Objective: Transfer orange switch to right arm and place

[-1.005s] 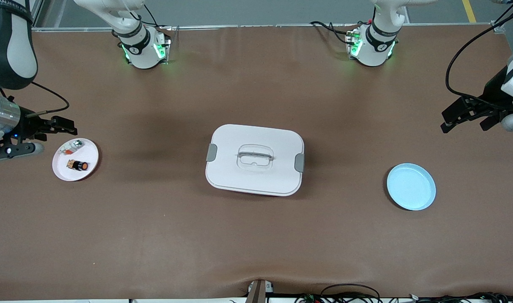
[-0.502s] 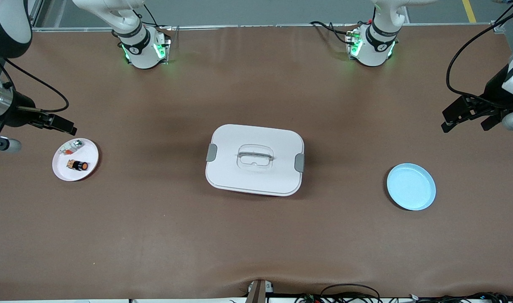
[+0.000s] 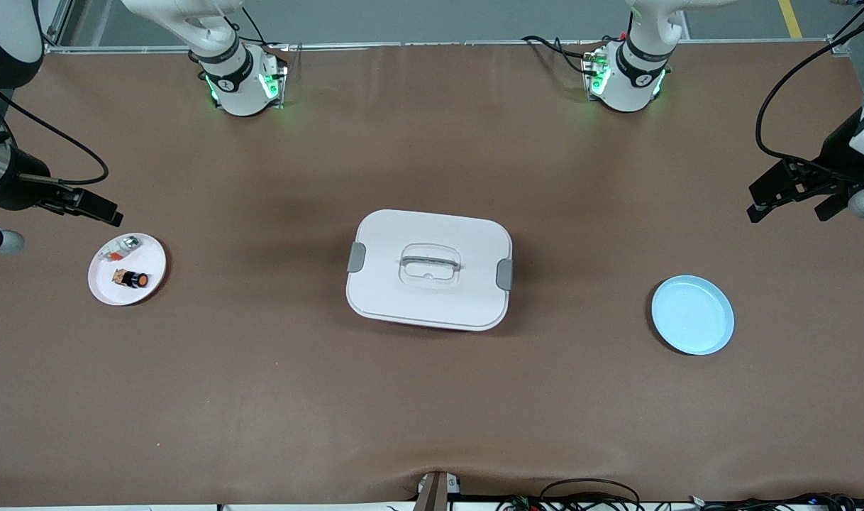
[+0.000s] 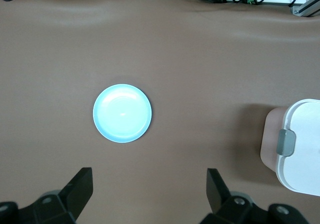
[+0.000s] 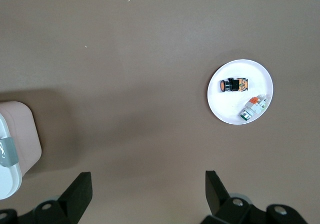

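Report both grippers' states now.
Left gripper: open, empty, over the table near the blue plate.
Right gripper: open, empty, near the white plate.

Orange switch (image 3: 133, 279): black body w/ bright-orange face, on white plate (image 3: 152, 281); adj. small part (image 3: 120, 248) silvery-white w/ orange-red. Box (image 3: 429, 269) white w/ grey latches; second plate (image 3: 692, 315) light blue. Table (image 3: 432, 411) plain brown, grippers black

My worktop (image 3: 432, 411) is covered in a matt brown sheet, slightly rippled along its near edge. The lidded box (image 3: 429, 270) looks like smooth white plastic with grey clips. The blue plate (image 3: 692, 315) has a glossy sheen; the white plate (image 3: 152, 273) looks smooth and duller. The orange switch (image 3: 134, 279) reads as black plastic with a bright orange face.
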Motion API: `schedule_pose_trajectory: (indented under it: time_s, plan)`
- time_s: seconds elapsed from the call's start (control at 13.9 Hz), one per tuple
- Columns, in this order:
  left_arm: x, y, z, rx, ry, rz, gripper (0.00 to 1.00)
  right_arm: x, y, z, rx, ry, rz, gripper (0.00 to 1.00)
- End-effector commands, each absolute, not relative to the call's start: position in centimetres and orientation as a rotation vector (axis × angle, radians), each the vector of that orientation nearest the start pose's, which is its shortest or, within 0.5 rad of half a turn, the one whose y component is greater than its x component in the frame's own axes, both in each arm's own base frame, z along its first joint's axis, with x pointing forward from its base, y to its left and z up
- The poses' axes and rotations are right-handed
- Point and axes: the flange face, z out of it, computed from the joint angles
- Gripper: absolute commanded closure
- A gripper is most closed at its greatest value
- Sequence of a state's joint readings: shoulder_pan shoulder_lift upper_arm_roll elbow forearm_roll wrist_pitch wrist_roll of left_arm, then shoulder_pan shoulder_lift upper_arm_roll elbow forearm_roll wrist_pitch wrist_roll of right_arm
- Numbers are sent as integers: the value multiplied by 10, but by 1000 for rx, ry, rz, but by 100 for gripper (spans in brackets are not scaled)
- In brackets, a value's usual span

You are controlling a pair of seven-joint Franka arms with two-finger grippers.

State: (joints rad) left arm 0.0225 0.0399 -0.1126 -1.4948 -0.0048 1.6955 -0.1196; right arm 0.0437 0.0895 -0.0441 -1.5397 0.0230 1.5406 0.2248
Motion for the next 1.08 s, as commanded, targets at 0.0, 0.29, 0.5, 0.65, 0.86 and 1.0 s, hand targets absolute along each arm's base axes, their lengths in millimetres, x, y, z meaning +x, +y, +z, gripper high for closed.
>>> schedule_pose_trajectory:
  time_s: [0.0,0.29,0.5,0.65,0.86,1.0]
  plan:
    - [576,-49,652,-3160,-33,-243,0,569,2,593,-3099,311,207,0]
    - [581,-45,641,-3162,-33,-199,0,552,-16,630,-3085,322,287,0]
    - [582,-42,639,-3160,-40,-192,0,548,-15,632,-3092,235,307,0]
    - [581,-43,641,-3160,-38,-197,0,548,-13,632,-3106,225,308,0]
    - [582,-43,639,-3160,-40,-192,0,550,-31,634,-3093,142,266,0]
    - [582,-42,639,-3159,-38,-192,0,552,-43,633,-3085,120,249,0]
